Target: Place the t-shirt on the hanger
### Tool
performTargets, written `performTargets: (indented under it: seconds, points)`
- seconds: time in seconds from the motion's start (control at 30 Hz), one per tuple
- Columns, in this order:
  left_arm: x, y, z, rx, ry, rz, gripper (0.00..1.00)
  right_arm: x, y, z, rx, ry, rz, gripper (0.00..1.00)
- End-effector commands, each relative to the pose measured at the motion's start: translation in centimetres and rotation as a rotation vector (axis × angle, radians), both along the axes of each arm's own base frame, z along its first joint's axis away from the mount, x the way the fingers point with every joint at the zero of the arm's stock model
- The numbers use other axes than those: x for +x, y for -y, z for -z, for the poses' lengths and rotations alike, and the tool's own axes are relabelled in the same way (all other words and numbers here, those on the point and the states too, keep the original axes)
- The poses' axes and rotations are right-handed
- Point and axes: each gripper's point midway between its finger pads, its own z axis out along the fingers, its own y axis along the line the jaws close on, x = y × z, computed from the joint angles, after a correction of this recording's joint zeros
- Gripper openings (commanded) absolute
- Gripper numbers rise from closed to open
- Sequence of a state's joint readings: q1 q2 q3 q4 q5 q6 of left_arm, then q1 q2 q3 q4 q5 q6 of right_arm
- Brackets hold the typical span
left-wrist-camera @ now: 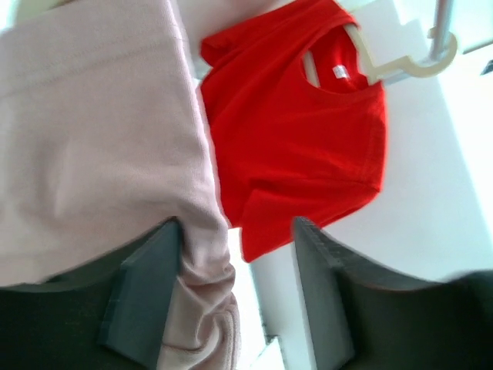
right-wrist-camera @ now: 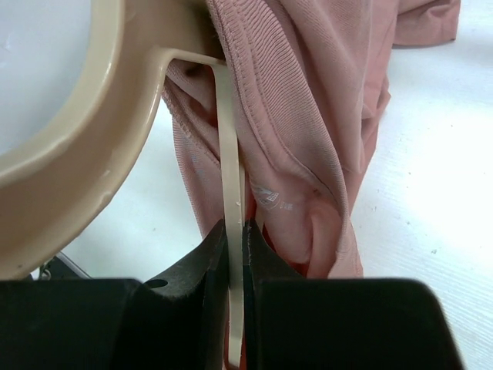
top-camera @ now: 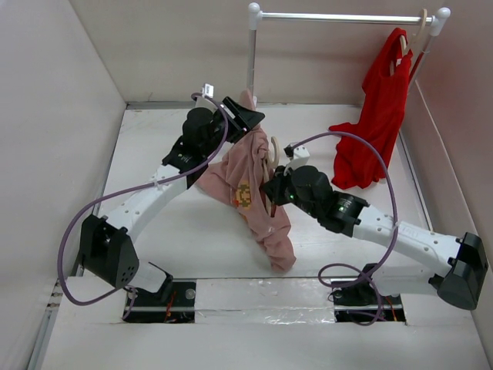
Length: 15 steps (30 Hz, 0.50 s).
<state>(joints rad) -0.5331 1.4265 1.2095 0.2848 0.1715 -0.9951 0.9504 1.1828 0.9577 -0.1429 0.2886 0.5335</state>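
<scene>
The dusty pink t-shirt hangs bunched between both grippers above the table, its print facing up. My left gripper is at the shirt's top end; in the left wrist view its jaws stand wide apart, with pink cloth draped over and against the left finger only. My right gripper is shut on a thin arm of the cream hanger. The hanger's thick hook curves at the left, and the shirt's collar lies around the hanger arm. The hook also pokes out of the cloth in the top view.
A bright red garment hangs on another hanger from the white rail at the back right, its lower end resting on the table. The rail's post stands just behind my left gripper. Walls enclose the table on the left, back and right.
</scene>
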Motion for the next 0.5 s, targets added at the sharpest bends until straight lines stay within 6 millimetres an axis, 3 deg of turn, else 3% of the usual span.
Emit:
performTargets:
  seconds: [0.0,0.13,0.2,0.27,0.4,0.47]
  points:
    - [0.1,-0.5,-3.4,0.028,0.101,-0.019,0.5,0.3,0.6,-2.4,0.03,0.051,0.018,0.0]
    - [0.1,-0.6,-3.2,0.053,0.107,-0.019,0.38,0.6,1.0,-2.9,0.042,0.056,0.015,0.0]
    - [0.1,-0.4,-2.9,0.056,0.1,-0.009,0.24,0.5,0.9,-3.2,0.044,0.062,0.007,0.0]
    - [0.2,-0.2,-2.7,0.059,0.097,-0.001,0.18,0.4,0.9,-3.3,0.049,0.066,-0.002,0.0]
    - [0.5,0.1,-2.5,0.071,0.101,0.006,0.08,0.1,0.5,-3.5,0.058,0.065,-0.026,0.0]
    - [0.7,0.2,-2.4,0.079,0.102,0.007,0.07,-0.1,0.5,-3.5,0.062,0.064,-0.031,0.0]
